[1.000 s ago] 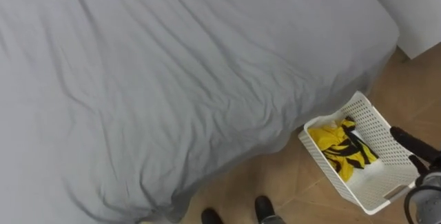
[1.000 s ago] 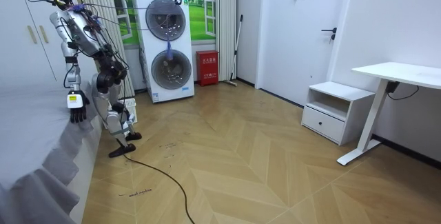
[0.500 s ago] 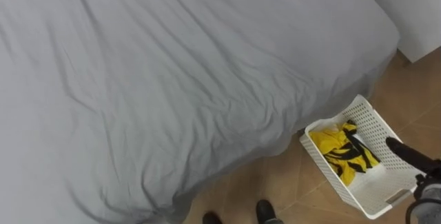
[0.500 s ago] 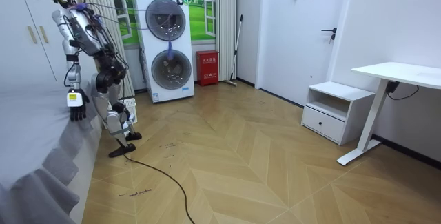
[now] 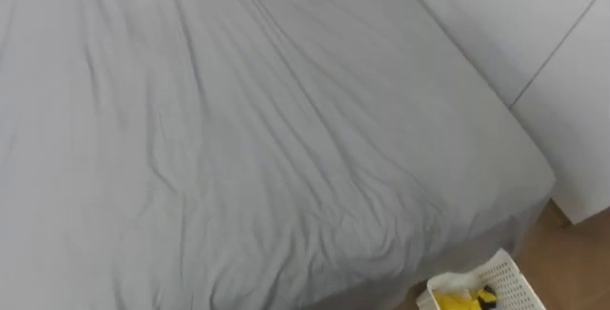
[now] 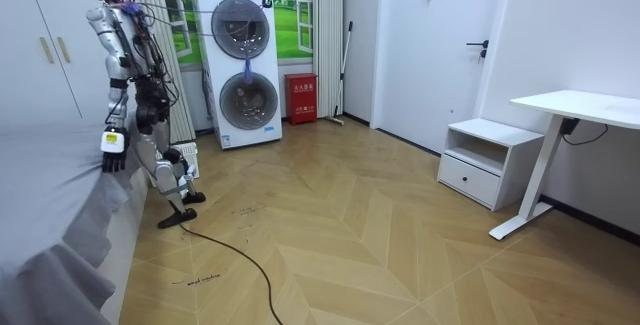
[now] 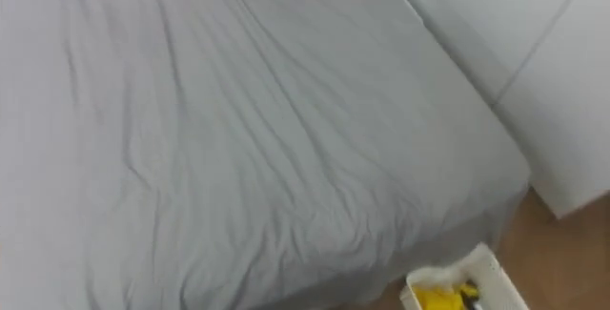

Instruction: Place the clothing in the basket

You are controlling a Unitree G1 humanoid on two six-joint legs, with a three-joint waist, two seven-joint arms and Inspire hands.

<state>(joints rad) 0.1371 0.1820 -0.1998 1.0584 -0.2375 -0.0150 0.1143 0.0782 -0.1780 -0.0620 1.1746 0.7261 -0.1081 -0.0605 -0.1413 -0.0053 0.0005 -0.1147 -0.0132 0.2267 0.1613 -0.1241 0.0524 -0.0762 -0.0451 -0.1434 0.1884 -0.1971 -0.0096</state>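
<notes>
Since the white basket [image 5: 515,281] sits at the very bottom right of the left eye view, the task's things lie low and to the robot's right, on the wood floor [image 5: 579,262] just off the corner of the bed [image 5: 238,138]. Yellow clothes [image 5: 453,300] are already inside it. The picture's edge cuts the basket off, so its long axis cannot be read. The grey sheet is wrinkled, and no garment lies on the part that shows. A white wardrobe [image 5: 534,43] runs along the far right.

The right eye view gives the same layout, with the basket and its yellow bundle again at the bottom right, beside the bed's corner.

From the room view, the robot stands upright at the bedside, on the room view's left, facing the bed. Its left hand [image 6: 112,153] hangs at its side by the edge of the sheet; whether it is spread or closed cannot be told at this distance. Judging by the layout, the right arm is the nearer one to the basket. Behind the robot stand stacked washing machines [image 6: 243,70], and open parquet stretches to a white desk [image 6: 580,105].
</notes>
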